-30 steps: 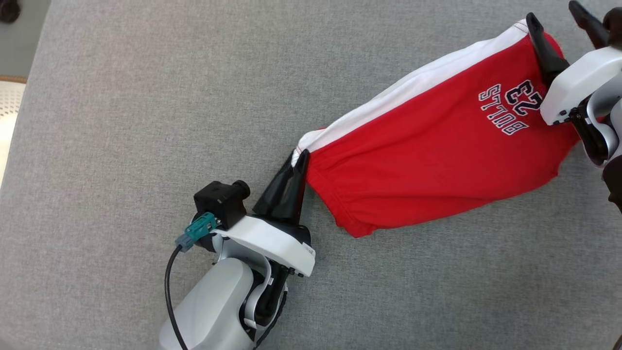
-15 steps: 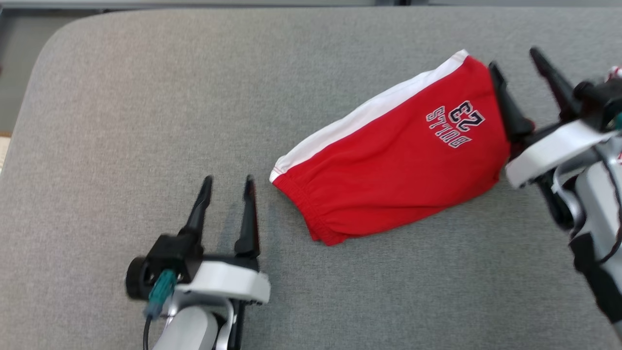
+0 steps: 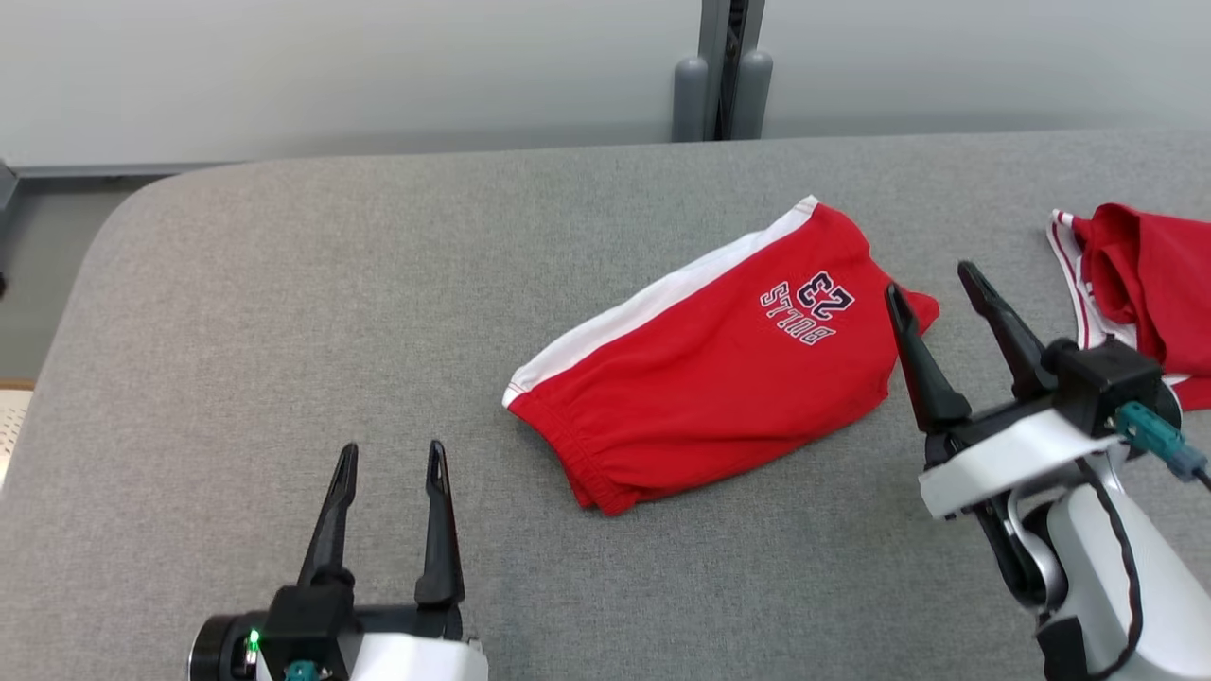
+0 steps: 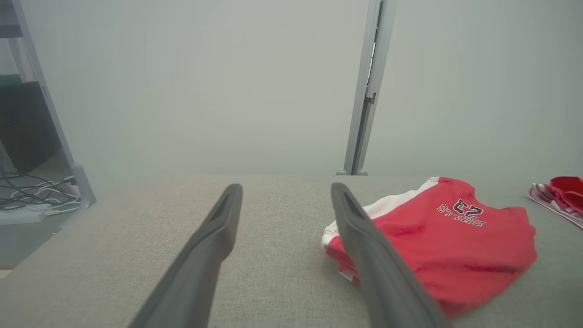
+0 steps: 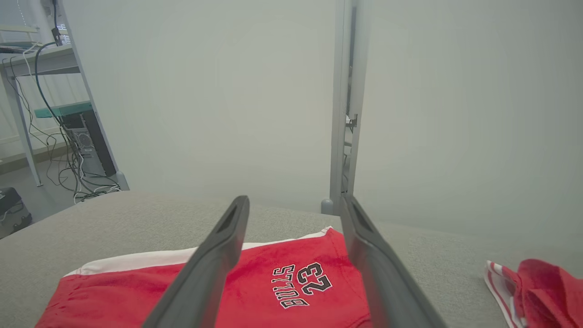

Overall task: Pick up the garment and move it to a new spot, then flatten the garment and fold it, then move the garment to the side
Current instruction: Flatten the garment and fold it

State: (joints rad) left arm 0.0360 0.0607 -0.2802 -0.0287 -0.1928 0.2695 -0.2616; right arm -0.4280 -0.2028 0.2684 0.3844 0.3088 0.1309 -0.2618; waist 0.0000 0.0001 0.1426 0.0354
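Observation:
The garment (image 3: 719, 369) is a pair of red shorts with a white side stripe and "BULLS 23" lettering, folded and lying flat on the grey table (image 3: 284, 312). It also appears in the left wrist view (image 4: 451, 246) and the right wrist view (image 5: 282, 291). My left gripper (image 3: 390, 456) stands open at the lower left, well apart from the shorts, with nothing between its fingers. My right gripper (image 3: 932, 284) is open just off the garment's right end, with nothing in it.
A second red garment with white stripes (image 3: 1135, 284) lies bunched at the table's far right edge, also seen as the striped red cloth (image 5: 537, 287). A grey post (image 3: 721, 66) stands behind the table against a pale wall. Shelving and cables (image 5: 59, 150) stand off to the left.
My left gripper let go of the shorts' waistband corner, opened and pulled back to the lower left. The right gripper drew off the right end. The head camera tilted up, showing the wall.

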